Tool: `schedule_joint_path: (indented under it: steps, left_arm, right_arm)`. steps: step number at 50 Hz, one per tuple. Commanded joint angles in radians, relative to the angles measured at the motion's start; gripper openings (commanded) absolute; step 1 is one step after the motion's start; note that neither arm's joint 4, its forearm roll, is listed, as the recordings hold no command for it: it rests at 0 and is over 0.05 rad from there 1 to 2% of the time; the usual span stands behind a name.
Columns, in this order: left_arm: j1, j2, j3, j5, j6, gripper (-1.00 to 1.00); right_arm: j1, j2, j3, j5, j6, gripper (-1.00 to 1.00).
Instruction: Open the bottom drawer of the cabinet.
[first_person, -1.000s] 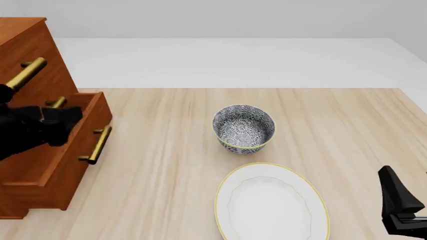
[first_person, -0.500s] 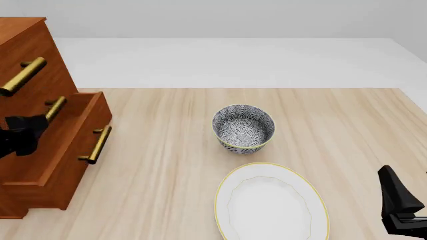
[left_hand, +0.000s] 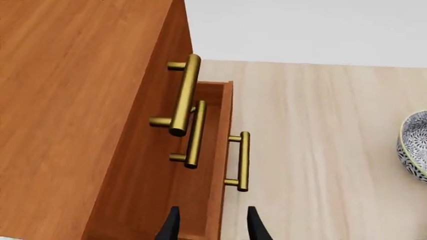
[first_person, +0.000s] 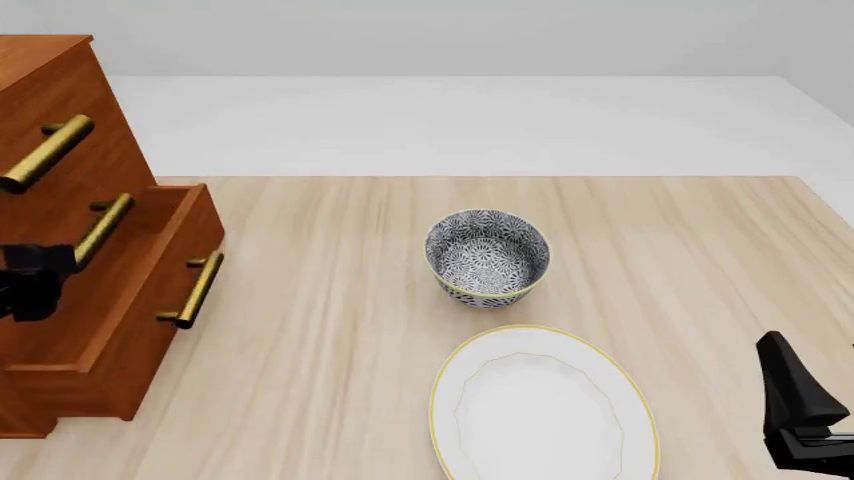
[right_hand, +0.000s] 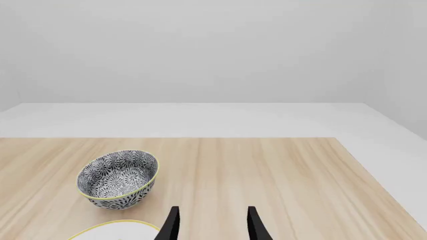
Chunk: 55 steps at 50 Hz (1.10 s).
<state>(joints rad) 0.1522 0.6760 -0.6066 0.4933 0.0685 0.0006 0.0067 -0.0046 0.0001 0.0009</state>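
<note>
hovering: left gripper (left_hand: 209, 227) spread, empty, above bottom drawer (first_person: 140, 300) | right gripper (right_hand: 209, 225) spread, idle | risk: arm nudging drawer shut, cabinet (first_person: 54, 120) at 9 o'clock

So the right arm's black two-fingered gripper (right_hand: 211, 226) just pokes in at the lower edge, fingertips (right_hand: 171, 222) spread with a clear gap and nothing between them. It sits over a light wooden table (right_hand: 267, 175) with visible grain. A round ceramic bowl with a dark blue-and-white floral pattern and a thin yellow rim (right_hand: 119, 178) stands upright on that table. Beside it, nearer the camera, a sliver of a white plate with a yellow edge (right_hand: 113, 226) peeks in. Past the table's far edge there's pale floor and a plain grey wall.
</note>
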Motion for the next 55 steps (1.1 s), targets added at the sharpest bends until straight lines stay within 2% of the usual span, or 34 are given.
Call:
schedule_joint_path:
  steps: [1, 17, 30, 55]
  left_arm:
    - [0.024, 0.045, -0.006, -0.02, 0.053, 1.0]
    - [-0.011, 0.126, 0.001, -0.087, 0.056, 1.0]
    - [-0.061, 0.17, 0.034, -0.131, 0.012, 1.0]
    - [-0.031, 0.244, 0.128, -0.255, 0.002, 1.0]
  right_arm:
    - [0.0, 0.0, 0.0, 0.0, 0.0, 1.0]
    - [0.0, 0.0, 0.0, 0.0, 0.0, 1.0]
    - [0.0, 0.0, 0.0, 0.0, 0.0, 1.0]
    - [0.0, 0.0, 0.0, 0.0, 0.0, 1.0]
